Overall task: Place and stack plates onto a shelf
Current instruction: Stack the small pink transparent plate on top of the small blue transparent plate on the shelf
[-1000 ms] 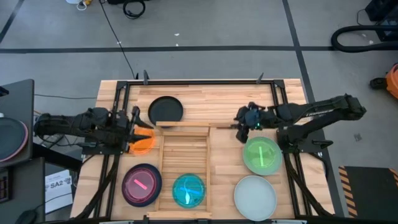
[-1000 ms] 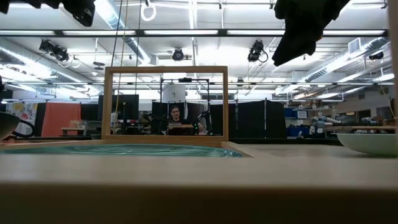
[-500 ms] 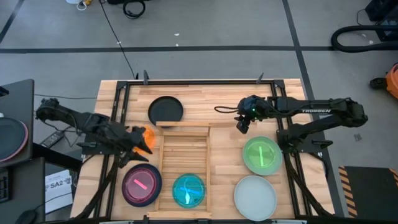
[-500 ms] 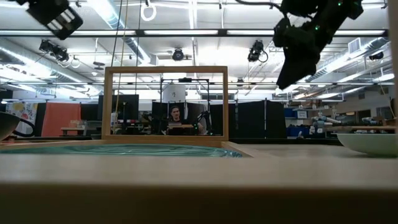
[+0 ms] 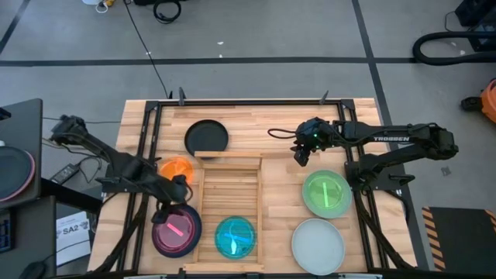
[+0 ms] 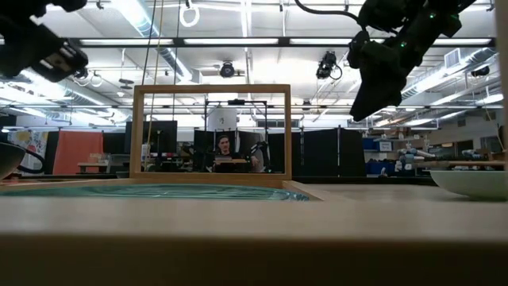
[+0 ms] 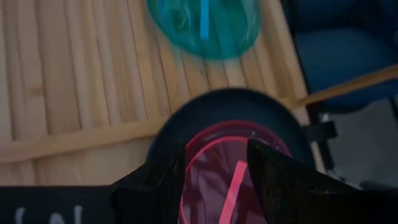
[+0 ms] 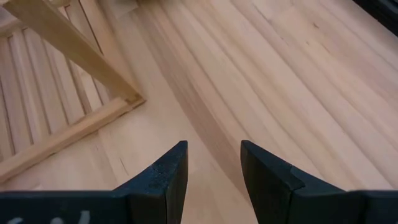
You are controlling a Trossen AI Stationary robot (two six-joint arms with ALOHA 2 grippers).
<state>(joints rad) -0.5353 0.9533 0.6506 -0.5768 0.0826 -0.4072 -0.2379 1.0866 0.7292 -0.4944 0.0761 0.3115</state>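
the left tool (image 5: 177,208), fingers apart and empty, hovers over the purple plate (image 5: 175,230) on the black plate (image 5: 159,242).

table (image 5: 279,194): pale planked wood, matt
shelf (image 5: 229,190): slatted light wood
purple plate (image 7: 224,180): translucent glossy plastic

Plank tabletop (image 5: 271,178) under my arms; on it the slatted wooden shelf (image 5: 229,190), black plate (image 5: 206,137), orange plate (image 5: 177,169), green plate (image 5: 326,193), pale plate (image 5: 317,242), dark plate (image 5: 175,231) carrying a purple one; blue plate (image 5: 235,236) on the shelf's slats.
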